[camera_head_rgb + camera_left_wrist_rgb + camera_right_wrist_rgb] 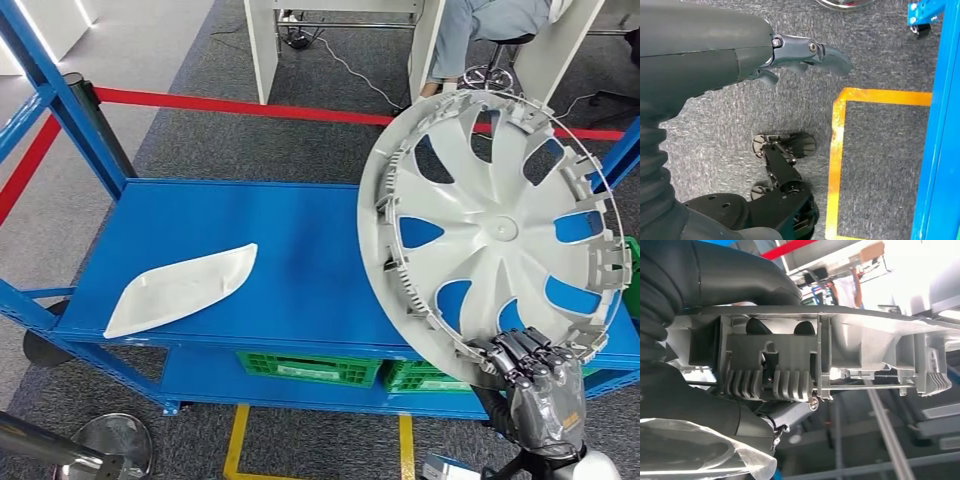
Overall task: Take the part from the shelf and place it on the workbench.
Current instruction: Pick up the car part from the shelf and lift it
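Fingers: those of the right hand (537, 385) curl over the lower rim of the wheel cover (494, 232) and grip it, seen from the head view; the right wrist view shows dark fingers (760, 326) behind the cover's ribbed rim clips (770, 371) with the thumb below, so the rim is clamped between them; the left hand (753, 50) hangs over the floor with its fingers (817, 52) stretched out nearly straight and apart from the thumb, holding nothing

Shelf: blue metal rack (302, 260) with a broad top deck, blue uprights at the left, and a lower deck beneath

Wheel cover: pale grey, round, spoked, with a wire ring and clips around its back edge; held tilted up on edge above the right end of the shelf deck (whether its rim touches the deck cannot be told); blue shows through its openings

Floor: grey carpet (753, 110) with yellow tape lines (836, 150); red barrier tape (249, 106) runs behind the shelf

White panel: long, curved, pointed trim piece (181, 290) lying flat on the left part of the top deck, well apart from the wheel cover

Green crates: two (309, 368) on the lower deck, side by side, and more green crate showing at the right end past the wheel cover

Person: legs in pale trousers (483, 25) on a stool, seated behind the tape
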